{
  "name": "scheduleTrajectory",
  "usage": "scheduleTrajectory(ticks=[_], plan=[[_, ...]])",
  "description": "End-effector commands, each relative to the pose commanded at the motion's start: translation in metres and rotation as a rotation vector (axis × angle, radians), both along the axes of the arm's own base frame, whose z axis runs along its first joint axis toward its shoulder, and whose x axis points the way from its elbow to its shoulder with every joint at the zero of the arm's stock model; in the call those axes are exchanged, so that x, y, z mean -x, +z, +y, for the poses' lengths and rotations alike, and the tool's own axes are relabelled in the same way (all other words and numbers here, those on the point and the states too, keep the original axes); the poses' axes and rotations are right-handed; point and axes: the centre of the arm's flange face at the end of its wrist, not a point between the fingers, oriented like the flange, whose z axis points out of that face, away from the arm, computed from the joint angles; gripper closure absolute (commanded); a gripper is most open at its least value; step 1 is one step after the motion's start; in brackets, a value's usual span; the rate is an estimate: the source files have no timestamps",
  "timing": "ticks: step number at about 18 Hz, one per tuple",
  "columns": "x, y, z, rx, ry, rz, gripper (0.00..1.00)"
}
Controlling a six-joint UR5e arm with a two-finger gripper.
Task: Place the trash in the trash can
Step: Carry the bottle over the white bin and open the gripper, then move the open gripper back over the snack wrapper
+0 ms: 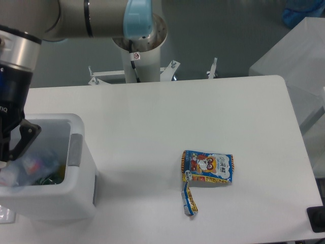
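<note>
Here our gripper (15, 152) hangs over the trash can (76, 122), seemingly clasping the clear bottle (15, 170)
The snack packet (208, 168) lies well apart at three o'clock, long axis sideways

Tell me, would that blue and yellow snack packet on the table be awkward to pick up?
Probably a little. The snack packet lies flat on the table, so fingers have little edge to catch. It looks thin and crinkled, so likely light and floppy. The torn strip hanging off its corner would probably dangle.
</note>
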Motion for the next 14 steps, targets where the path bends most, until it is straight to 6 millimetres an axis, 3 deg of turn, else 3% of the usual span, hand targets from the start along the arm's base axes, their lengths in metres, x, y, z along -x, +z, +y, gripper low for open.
scheduleTrajectory(ticks=[1,3,5,9,12,14], plan=[[0.002,-0.001,-0.002,0.005,0.014,0.005,0.11],[0.002,0.002,-0.01,0.012,0.038,0.019,0.09],[0.025,-0.01,-0.014,0.034,0.076,0.009,0.06],[0.119,-0.026,-0.065,0.076,0.254,-0.01,0.02],[0.184,-0.049,-0.11,0.126,0.387,-0.029,0.02],[0.216,-0.073,-0.135,0.176,0.463,-0.038,0.02]])
